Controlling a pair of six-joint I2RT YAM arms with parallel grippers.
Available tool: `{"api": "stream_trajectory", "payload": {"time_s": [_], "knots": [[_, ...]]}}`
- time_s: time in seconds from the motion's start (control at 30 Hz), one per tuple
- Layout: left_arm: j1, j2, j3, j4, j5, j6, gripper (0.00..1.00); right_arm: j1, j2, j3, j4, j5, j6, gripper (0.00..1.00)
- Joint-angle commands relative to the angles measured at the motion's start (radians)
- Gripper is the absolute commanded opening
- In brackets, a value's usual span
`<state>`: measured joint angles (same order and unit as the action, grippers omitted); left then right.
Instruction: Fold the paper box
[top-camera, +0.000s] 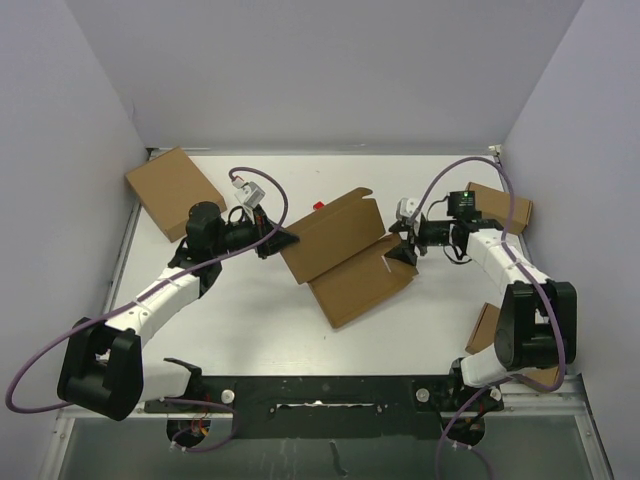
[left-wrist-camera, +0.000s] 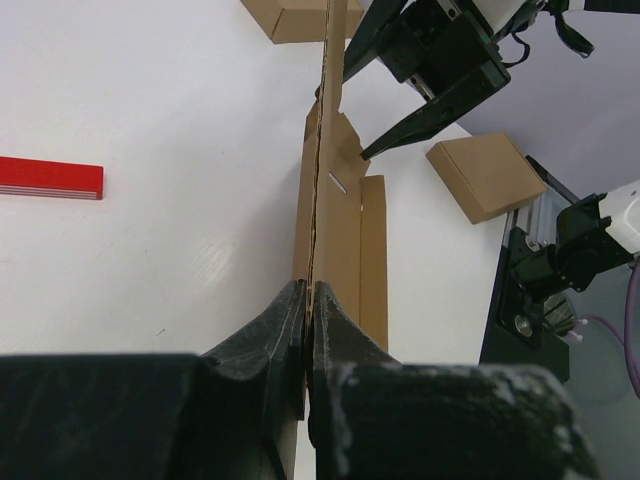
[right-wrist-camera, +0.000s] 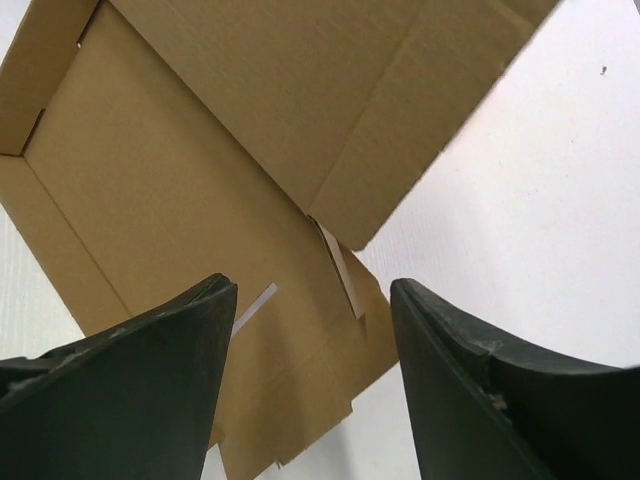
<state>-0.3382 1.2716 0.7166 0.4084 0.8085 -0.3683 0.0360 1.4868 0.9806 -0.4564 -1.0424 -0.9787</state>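
The paper box (top-camera: 345, 262) lies partly folded at the middle of the table, one panel raised toward the back and one flat panel toward the front. My left gripper (top-camera: 287, 240) is shut on its left edge; in the left wrist view the fingers (left-wrist-camera: 290, 320) pinch the thin cardboard edge (left-wrist-camera: 340, 230). My right gripper (top-camera: 402, 252) is open at the box's right side. In the right wrist view its jaws (right-wrist-camera: 312, 290) stand wide apart just above the flat panel (right-wrist-camera: 200, 170) with its slit and tab, nothing between them.
Ready-made brown boxes sit at the back left (top-camera: 172, 192), the back right (top-camera: 500, 205) and the front right (top-camera: 488, 335) under the right arm. A small red block (top-camera: 318, 206) lies just behind the paper box. White walls close the table on three sides.
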Motion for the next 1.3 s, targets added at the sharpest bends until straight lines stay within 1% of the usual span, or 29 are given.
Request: {"api": "stream_trajectory", "payload": {"time_s": [0.0,0.13,0.33,0.5,0.6,0.77,0.87,1.0,1.03,1.27], "knots": [[0.006,-0.044,0.029,0.079,0.029,-0.021,0.0,0.032,0.016,0.009,0.031,0.018,-0.063,0.6],[0.006,-0.048,0.029,0.08,0.022,-0.023,0.0,0.034,0.01,0.007,0.011,0.03,-0.078,0.51],[0.008,-0.058,0.025,0.066,-0.007,-0.018,0.0,0.032,-0.022,-0.022,0.009,0.059,-0.081,0.43],[0.008,-0.054,0.03,0.053,-0.013,-0.018,0.0,0.042,-0.034,-0.028,0.004,0.045,-0.066,0.32],[0.008,-0.057,0.03,0.05,-0.017,-0.018,0.0,0.058,-0.033,-0.031,-0.004,0.044,-0.066,0.27],[0.008,-0.057,0.028,0.047,-0.013,-0.019,0.0,0.091,-0.024,-0.024,0.0,0.045,-0.046,0.26],[0.007,-0.054,0.028,0.049,-0.011,-0.023,0.0,0.116,-0.02,-0.018,-0.004,0.049,-0.035,0.28],[0.007,-0.051,0.022,0.065,-0.002,-0.034,0.0,0.143,-0.01,-0.02,0.019,0.068,-0.009,0.34],[0.008,-0.048,0.022,0.072,0.003,-0.038,0.0,0.151,-0.007,-0.02,0.036,0.083,0.004,0.37],[0.008,-0.034,0.008,0.116,0.026,-0.072,0.0,0.184,0.007,-0.019,0.103,0.161,0.082,0.46]]}}
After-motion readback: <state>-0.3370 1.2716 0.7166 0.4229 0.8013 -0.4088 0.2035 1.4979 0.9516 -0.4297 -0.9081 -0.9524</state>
